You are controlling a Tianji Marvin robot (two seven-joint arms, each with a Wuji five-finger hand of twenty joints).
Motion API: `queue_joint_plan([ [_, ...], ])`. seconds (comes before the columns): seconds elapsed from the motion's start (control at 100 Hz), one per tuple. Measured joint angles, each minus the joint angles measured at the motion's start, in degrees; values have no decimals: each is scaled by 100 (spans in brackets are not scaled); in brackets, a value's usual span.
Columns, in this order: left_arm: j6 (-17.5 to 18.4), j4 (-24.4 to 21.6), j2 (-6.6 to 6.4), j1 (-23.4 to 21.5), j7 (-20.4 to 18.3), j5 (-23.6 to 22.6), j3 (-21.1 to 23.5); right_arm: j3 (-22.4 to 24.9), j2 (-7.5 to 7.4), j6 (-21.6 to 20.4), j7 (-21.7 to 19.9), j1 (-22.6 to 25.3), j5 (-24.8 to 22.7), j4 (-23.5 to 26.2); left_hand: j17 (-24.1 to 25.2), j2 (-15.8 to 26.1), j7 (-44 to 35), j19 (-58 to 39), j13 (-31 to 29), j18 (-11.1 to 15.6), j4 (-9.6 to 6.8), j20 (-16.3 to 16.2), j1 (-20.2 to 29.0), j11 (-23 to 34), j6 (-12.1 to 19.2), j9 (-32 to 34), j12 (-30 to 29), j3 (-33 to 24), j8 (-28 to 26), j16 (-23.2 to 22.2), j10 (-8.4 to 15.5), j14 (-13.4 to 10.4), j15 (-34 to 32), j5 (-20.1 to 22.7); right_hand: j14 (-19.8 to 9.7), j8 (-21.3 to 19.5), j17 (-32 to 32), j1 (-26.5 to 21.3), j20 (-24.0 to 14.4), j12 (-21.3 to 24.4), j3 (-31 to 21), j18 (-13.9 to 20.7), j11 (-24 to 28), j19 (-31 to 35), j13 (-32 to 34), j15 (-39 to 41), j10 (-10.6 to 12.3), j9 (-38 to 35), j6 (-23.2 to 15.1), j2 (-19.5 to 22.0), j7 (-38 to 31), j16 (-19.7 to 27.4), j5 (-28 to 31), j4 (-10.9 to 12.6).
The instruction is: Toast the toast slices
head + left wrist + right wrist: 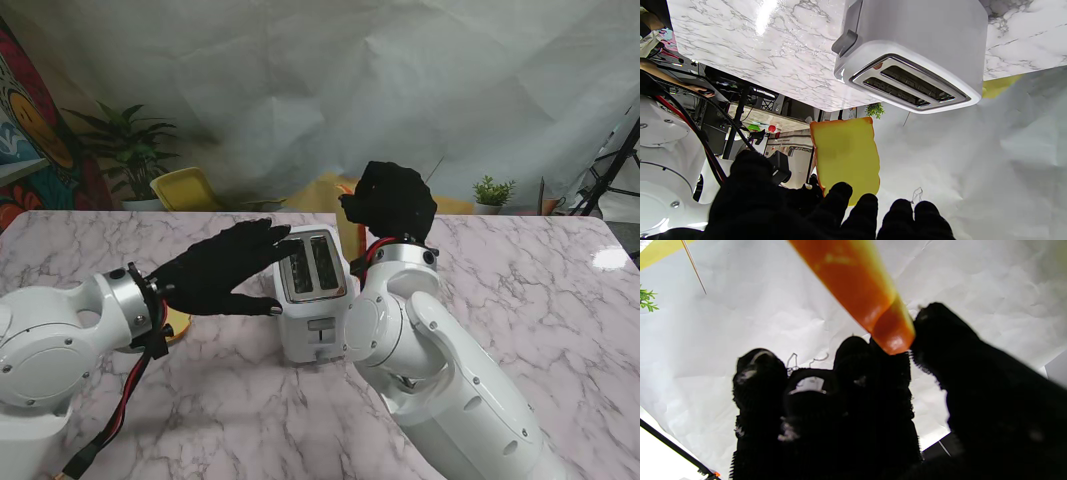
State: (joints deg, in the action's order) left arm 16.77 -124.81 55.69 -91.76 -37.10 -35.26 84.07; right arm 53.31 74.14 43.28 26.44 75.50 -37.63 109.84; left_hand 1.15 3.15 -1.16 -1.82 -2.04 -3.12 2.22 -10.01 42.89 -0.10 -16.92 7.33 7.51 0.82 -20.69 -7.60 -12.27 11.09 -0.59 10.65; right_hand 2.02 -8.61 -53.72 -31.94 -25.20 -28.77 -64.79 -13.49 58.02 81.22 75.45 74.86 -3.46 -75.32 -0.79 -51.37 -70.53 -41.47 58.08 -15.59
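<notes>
**Toast not in yet**

Right arm (pixel 440 350) fills the near side of the stand's view, so start there and follow it up. Its hand (pixel 395 205) is up high, behind the toaster (pixel 312 295) and farther from me. The fingers (pixel 940 326) are closed on a toast slice (pixel 857 283), pinching one end of it. The slice is in the air, not in a slot.

Both slots (pixel 309 265) face up. I cannot tell if any bread is down inside them. The lever (pixel 320 324) on the front looks like it is up, so I think the toaster is not on yet.

The left hand (pixel 225 270) hovers in the air above the toaster's left side. Its fingers (pixel 262 240) are spread out and hold nothing. I think it is waiting, clear of the toaster.

Something yellow and flat (pixel 178 325) peeks out by the left wrist. It may be more toast, but I cannot tell.

Left to do: drop the slice in, then push the lever down.
</notes>
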Motion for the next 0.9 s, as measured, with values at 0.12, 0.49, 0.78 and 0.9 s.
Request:
queue_joint_plan([
  [0.12, 9, 0, 4, -5, -5, -18, -1, -6, 59, -19, 205, -43, 70, -134, 0, 0, 0, 0, 0, 0, 0, 2, 0, 0, 0, 0, 0, 0, 0, 0, 1, -1, 0, 0, 0, 0, 1, 0, 0, 0, 0, 0, 2, 1, 0, 0, 0, 0, 0, 0, -2, 0, 0, 0],
  [0.49, 84, -17, 17, -145, 43, -139, 78, -22, 208, -61, 521, -107, 195, -399, 0, 64, 0, 0, 0, 1, 0, 3, -2, 0, 0, 0, 0, -24, 0, 0, 2, -1, 0, 0, 0, 0, 4, 0, 0, 0, -11, -1, 15, 12, 0, 11, -1, 0, 1, 0, -3, 0, 0, 0],
  [0.78, 170, 18, 34, -172, 202, -166, 121, -23, 276, -96, 778, -147, 226, -606, 0, 64, 0, 0, 0, 4, 0, 3, -2, 0, 0, 0, 34, -24, 0, 0, 6, -6, 1, 1, 1, 0, 11, 1, 0, 0, -73, -2, 22, 56, 0, 21, -1, 0, 8, 0, -8, 0, -1, 0],
  [0.9, 171, 47, 39, -155, 226, -159, 110, -36, 312, -160, 929, -201, 224, -793, 0, 64, 0, 0, 0, 5, 0, 3, -2, 0, 0, 0, 37, -24, 0, -1, 9, -6, 1, 1, 1, 0, 11, 1, 0, 0, -74, -2, 26, 57, 0, 23, -1, 0, 8, 0, -13, 0, -1, 0],
])
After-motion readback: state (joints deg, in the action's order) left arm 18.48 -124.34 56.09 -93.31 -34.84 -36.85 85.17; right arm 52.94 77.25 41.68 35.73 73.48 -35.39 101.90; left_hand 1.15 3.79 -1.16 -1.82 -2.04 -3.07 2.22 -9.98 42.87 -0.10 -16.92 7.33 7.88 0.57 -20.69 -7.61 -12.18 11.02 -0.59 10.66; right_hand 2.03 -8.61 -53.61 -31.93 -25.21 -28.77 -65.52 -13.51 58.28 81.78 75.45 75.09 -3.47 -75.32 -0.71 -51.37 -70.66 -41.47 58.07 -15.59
